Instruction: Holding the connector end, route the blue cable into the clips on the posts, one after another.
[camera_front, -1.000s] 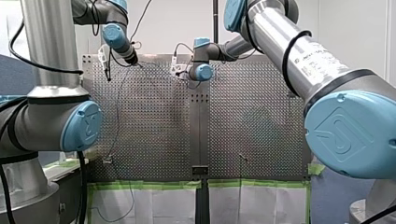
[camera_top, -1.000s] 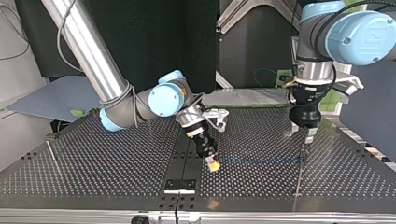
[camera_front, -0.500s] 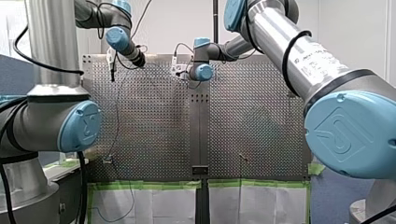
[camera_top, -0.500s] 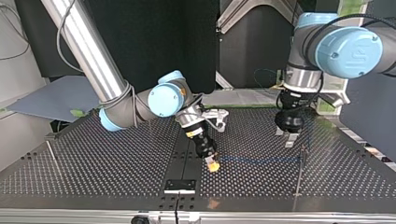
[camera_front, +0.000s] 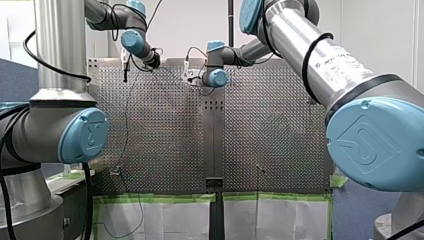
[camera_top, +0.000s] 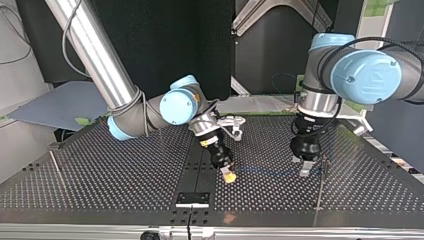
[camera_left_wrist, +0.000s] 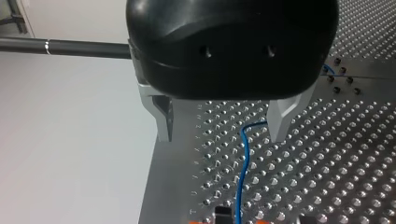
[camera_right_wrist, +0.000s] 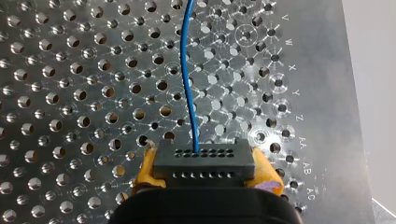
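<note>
The upright board is viewed face-on in one view, from above in another; the cable (camera_left_wrist: 243, 163) is apparently shared by both close wrist views.

My left arm (camera_front: 131, 39) and my right arm (camera_front: 305, 47) reach the upright board's (camera_front: 270, 130) upper part; a cable (camera_front: 125, 125) crosses it.

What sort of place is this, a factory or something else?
Probably a robotics lab test bench rather than a factory line: a perforated upright board, my right gripper shut on a connector with a blue cable, and green tape along the board's edge.
</note>
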